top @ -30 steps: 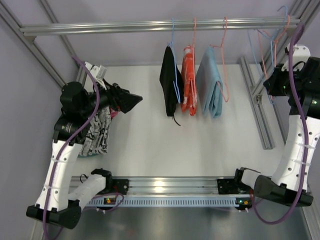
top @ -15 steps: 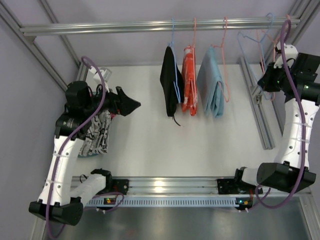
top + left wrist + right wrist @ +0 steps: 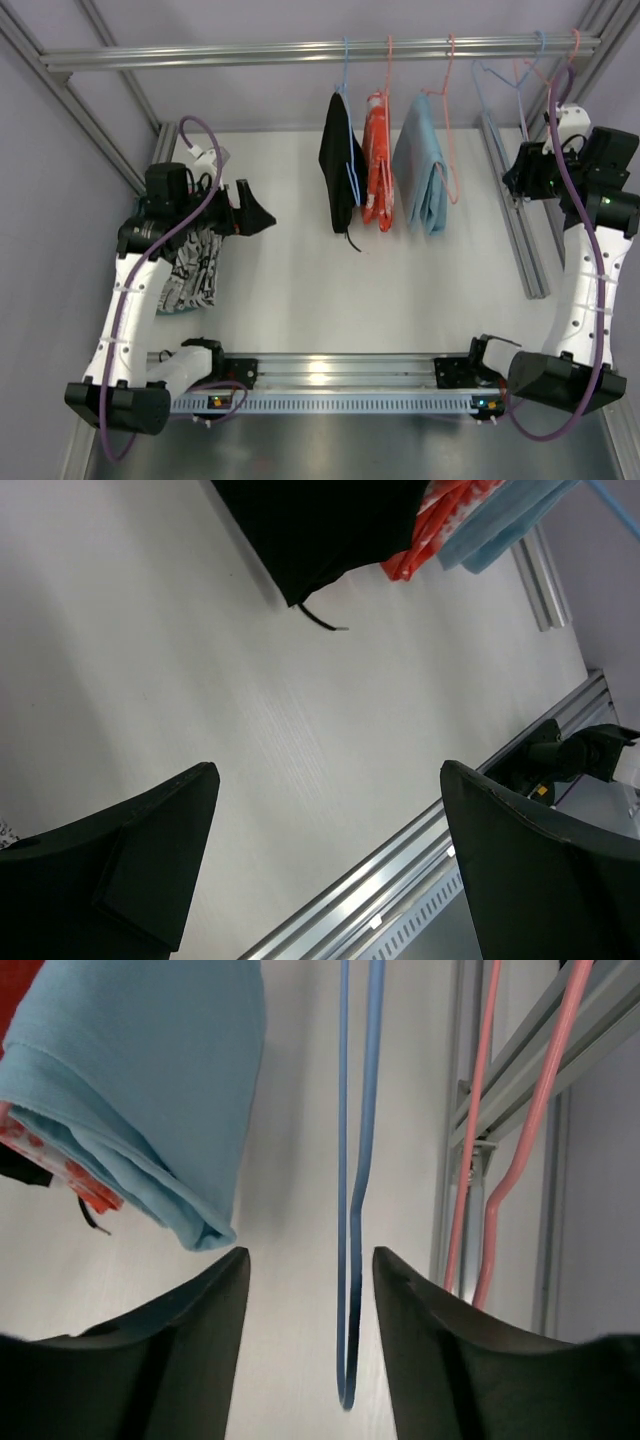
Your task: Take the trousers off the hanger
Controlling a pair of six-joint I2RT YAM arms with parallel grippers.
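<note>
Printed white-and-black trousers [image 3: 193, 272] lie in a heap on the table at the left, partly under my left arm. My left gripper [image 3: 258, 212] hangs open over bare table [image 3: 300, 710], its jaws wide apart around nothing [image 3: 330, 780]. On the rail hang a black garment [image 3: 340, 165], a red printed one [image 3: 378, 165] and a light blue one [image 3: 420, 170], each folded over a hanger. My right gripper [image 3: 512, 182] is open at the right. An empty blue hanger [image 3: 352, 1210] hangs between its fingers [image 3: 310, 1260], apart from both.
A rail [image 3: 300, 50] spans the back of the frame. Empty pink hangers [image 3: 500, 1160] hang beside the blue one, near the right frame post [image 3: 515, 215]. A metal rail [image 3: 330, 370] with the arm bases runs along the table's near edge.
My right gripper has opened and let go of the blue hanger, which shifted left along the rail. My left gripper has drawn back slightly to the left, still open.
</note>
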